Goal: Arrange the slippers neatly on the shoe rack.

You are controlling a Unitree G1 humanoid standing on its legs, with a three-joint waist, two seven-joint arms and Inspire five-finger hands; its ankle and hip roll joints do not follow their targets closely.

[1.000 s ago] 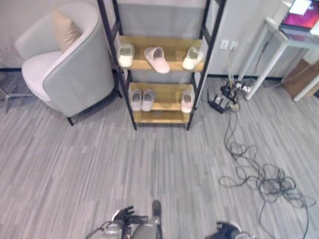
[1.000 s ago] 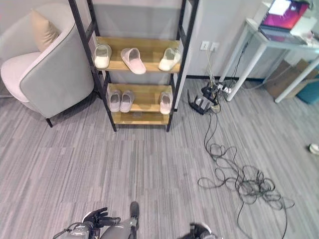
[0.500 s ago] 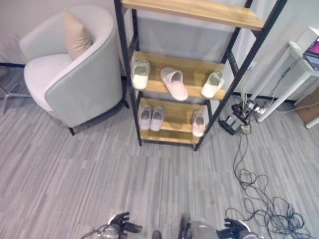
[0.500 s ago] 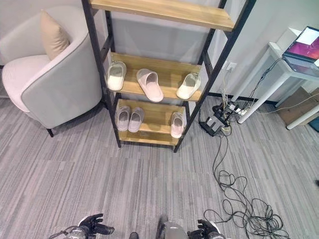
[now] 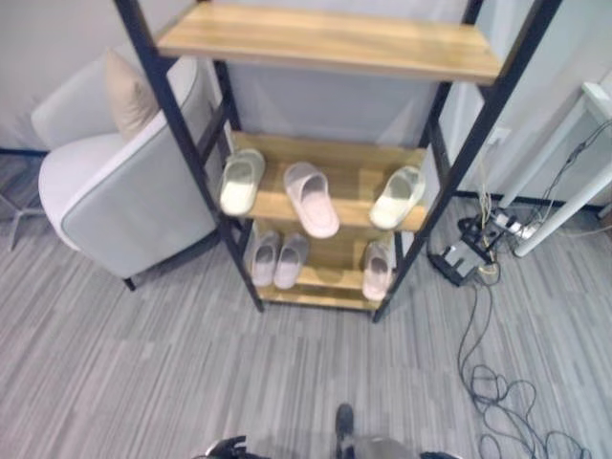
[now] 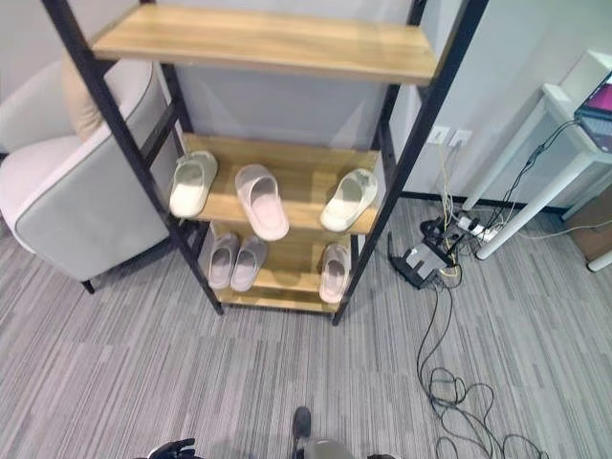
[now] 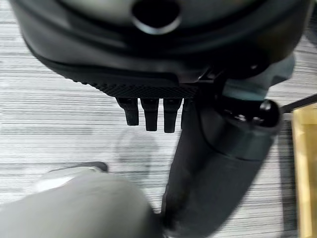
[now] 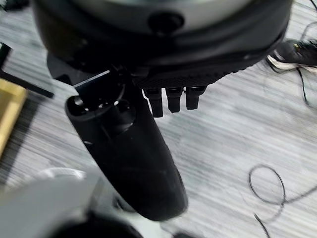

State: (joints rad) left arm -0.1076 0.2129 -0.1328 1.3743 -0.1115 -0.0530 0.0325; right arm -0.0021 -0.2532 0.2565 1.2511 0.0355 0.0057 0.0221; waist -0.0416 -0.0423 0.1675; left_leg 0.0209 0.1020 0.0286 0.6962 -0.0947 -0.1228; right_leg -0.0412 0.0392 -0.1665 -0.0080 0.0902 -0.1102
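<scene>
The black-framed shoe rack point(image 5: 191, 172) with wooden shelves stands ahead on the grey floor. On its middle shelf lie a cream slipper point(image 5: 239, 182) at the left, a pink slipper point(image 5: 311, 198) angled in the middle and a cream slipper point(image 5: 397, 197) at the right. On the lower shelf a pale pink pair point(image 5: 277, 258) sits side by side at the left, with one pink slipper point(image 5: 376, 271) at the right. My left hand point(image 5: 229, 448) hangs low, far from the rack, fingers point(image 7: 148, 114) relaxed and holding nothing. My right hand point(image 8: 133, 158) also hangs over the floor, holding nothing.
A grey armchair point(image 5: 115, 191) with a beige cushion point(image 5: 129, 81) stands close to the rack's left side. To the right are white table legs point(image 5: 574, 172), a router and power strip point(image 5: 464, 258), and loose cables point(image 5: 497, 382) on the floor. An upper shelf point(image 5: 325, 43) spans the rack.
The camera has moved closer to the rack, so it looms larger and its upper shelf shows. The slippers lie as before. Both hands now appear lower in the view.
</scene>
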